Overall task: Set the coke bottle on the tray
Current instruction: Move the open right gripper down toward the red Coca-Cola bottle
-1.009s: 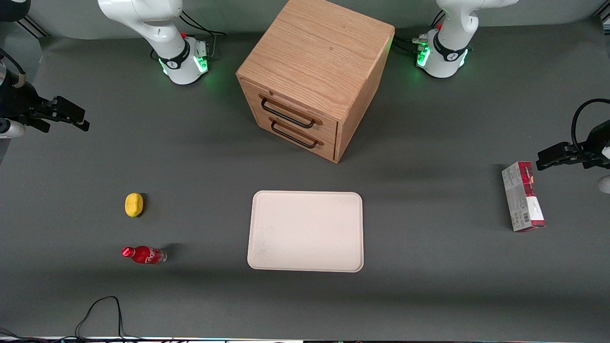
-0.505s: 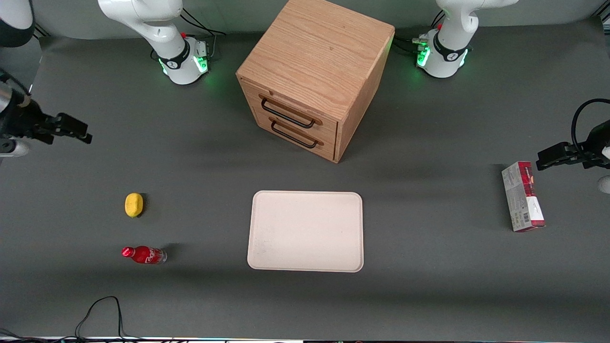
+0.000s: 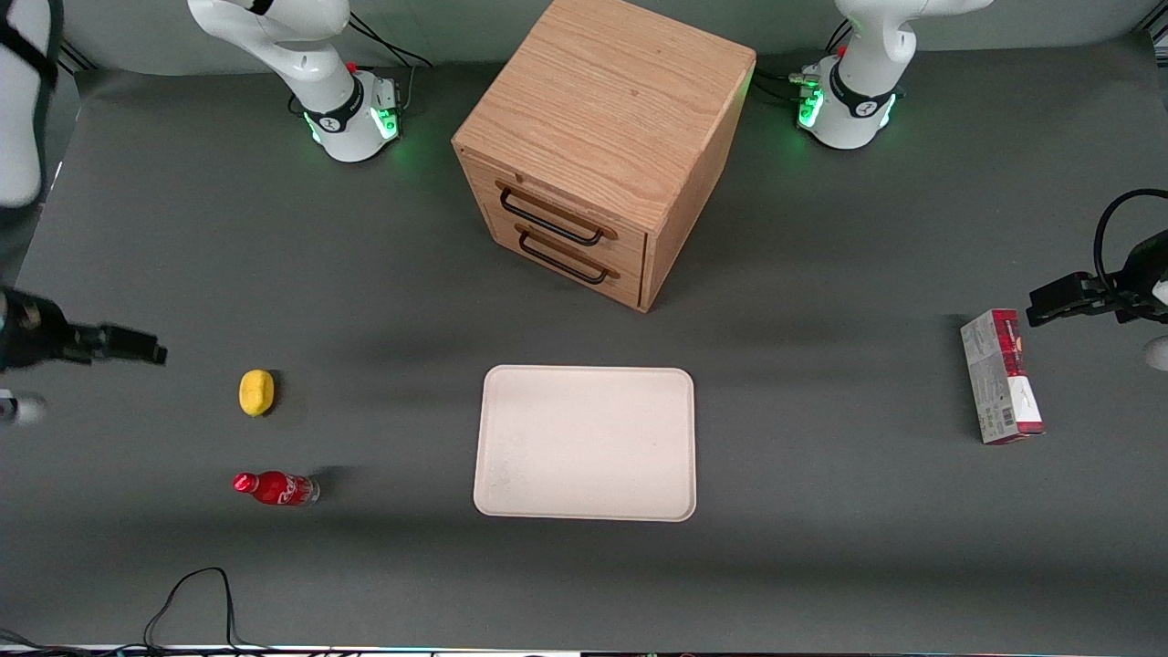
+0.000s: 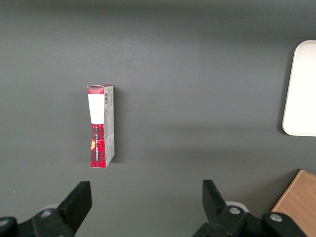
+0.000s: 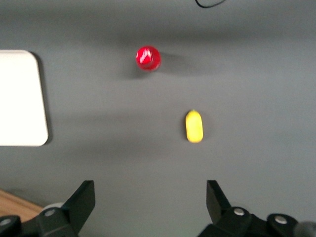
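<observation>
While the gripper (image 3: 137, 347) hangs in the air at the working arm's end of the table, its two black fingers (image 5: 81, 202) stand wide apart with nothing between them. It is up off the table and touches nothing. It is farther from the front camera than the yellow lump (image 3: 256, 392) and a little out to the side of it.

The coke bottle (image 3: 274, 488) is small and red, with a red cap. It seems to stand upright on the dark grey table (image 3: 821, 547), since the wrist camera looks straight down on its round cap (image 5: 148, 58); the front view is too steep to be sure. The bottle is nearer to the front camera than the yellow lump, and the two are near each other but not touching.

The tray (image 3: 585, 443) is big, flat and cream coloured, with round corners. It lies on the middle of the table, well apart from the bottle, and nothing is on it.

The wooden cabinet (image 3: 602, 146) stands farther from the front camera than the tray. Its two drawers, each with a dark handle, are shut. A white-and-red carton (image 3: 1001, 376) lies toward the parked arm's end of the table.
</observation>
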Robot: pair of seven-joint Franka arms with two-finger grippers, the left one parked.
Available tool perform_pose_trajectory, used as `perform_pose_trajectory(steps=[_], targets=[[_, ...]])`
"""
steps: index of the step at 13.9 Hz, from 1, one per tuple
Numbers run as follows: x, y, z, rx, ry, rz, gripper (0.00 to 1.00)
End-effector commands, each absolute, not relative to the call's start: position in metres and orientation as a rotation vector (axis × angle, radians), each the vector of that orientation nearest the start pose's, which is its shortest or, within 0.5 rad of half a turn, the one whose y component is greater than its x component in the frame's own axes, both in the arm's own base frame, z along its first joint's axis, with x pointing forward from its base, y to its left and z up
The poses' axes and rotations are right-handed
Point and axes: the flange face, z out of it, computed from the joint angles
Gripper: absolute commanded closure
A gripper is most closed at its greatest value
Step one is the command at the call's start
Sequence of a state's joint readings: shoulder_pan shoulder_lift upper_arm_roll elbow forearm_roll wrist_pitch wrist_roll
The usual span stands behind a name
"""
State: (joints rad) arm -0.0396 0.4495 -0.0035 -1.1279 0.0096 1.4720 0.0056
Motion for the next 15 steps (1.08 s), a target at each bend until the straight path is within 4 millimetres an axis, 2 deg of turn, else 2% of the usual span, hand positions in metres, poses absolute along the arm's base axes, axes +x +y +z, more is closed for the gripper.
perform_pose_trajectory(steps=[1, 6, 9, 15], targets=[[0.711, -0.026, 0.523, -3.102, 0.037, 0.177, 0.0], [0.746, -0.021, 0.465, -3.098, 0.021, 0.139, 0.0], [0.755, -0.015, 0.45, -3.089, 0.005, 0.098, 0.0], [0.767, -0.014, 0.402, -3.086, -0.077, 0.065, 0.0]])
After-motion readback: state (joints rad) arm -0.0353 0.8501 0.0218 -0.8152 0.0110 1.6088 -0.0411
